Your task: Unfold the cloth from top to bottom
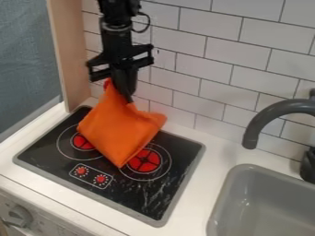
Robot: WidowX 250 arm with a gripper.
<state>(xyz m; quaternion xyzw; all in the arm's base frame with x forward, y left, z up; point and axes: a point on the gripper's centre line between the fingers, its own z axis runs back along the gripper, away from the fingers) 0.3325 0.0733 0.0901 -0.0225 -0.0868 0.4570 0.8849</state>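
The gripper [127,97] was closed on the upper edge of the orange cloth [120,130], which hung below it in a loose, bunched fold over the black stove [148,195], its lowest corner near the right-hand burner [145,161]. The lifting part of the unfolding seemed in hand; the next move likely called for drawing the pinched edge down toward the stove's front, then letting go once the layers lay apart.

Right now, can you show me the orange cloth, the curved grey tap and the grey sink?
Orange cloth [119,130]: camera view, middle of its hanging part.
Curved grey tap [268,112]: camera view, bend of its spout.
Grey sink [271,185]: camera view, inner back wall.
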